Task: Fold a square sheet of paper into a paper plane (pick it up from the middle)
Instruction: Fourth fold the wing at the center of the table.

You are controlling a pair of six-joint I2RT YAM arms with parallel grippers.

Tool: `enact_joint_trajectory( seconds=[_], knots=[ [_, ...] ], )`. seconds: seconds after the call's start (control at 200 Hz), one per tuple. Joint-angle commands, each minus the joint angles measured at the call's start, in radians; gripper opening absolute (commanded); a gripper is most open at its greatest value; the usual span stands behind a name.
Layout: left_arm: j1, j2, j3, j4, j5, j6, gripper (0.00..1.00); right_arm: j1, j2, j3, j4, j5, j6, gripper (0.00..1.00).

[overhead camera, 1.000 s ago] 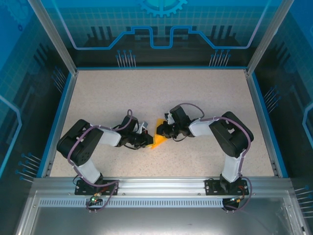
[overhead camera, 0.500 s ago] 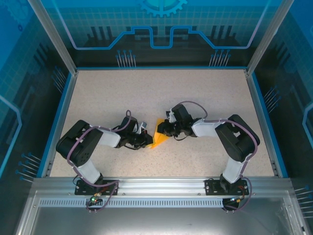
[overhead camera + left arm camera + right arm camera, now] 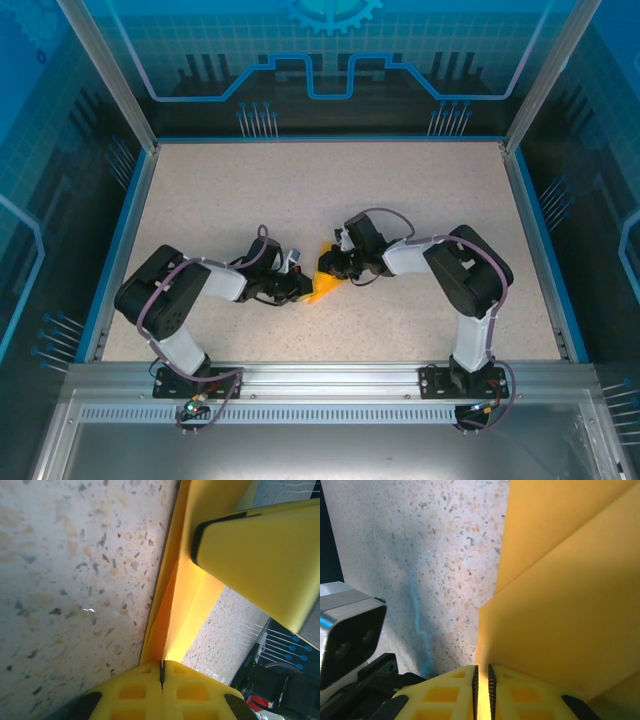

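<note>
The orange-yellow sheet of paper (image 3: 326, 286), folded into layers, sits low over the table's middle between both grippers. My left gripper (image 3: 304, 288) comes from the left and is shut on the paper's edge. In the left wrist view the folded paper (image 3: 186, 595) runs up from the shut left gripper (image 3: 161, 669), and a yellow finger (image 3: 260, 550) of the other gripper presses on it. My right gripper (image 3: 331, 266) comes from the right. In the right wrist view the right gripper (image 3: 482, 676) is slightly open around a paper layer (image 3: 560, 605) that stands on edge.
The speckled tabletop (image 3: 330, 190) lies open behind the arms, bounded by a blue rim (image 3: 130, 230) and glass walls. In the right wrist view, part of the left arm's grey housing (image 3: 347, 630) sits close at the left.
The right arm's elbow swung a little to the right and came back. The paper tilted slightly with it. The left arm has stayed still, and its grip has held.
</note>
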Motion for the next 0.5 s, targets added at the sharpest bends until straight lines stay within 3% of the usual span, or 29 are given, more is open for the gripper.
enact_joint_trajectory(
  seconds=[0.0, 0.495],
  knots=[
    [0.015, -0.002, -0.016, -0.112, -0.074, 0.023, 0.03, -0.015, 0.021, 0.008, -0.010, -0.009, 0.008, 0.16],
    [0.015, 0.014, 0.014, -0.162, -0.062, 0.056, 0.02, -0.018, -0.150, -0.062, -0.057, 0.029, -0.008, 0.17]
  ],
)
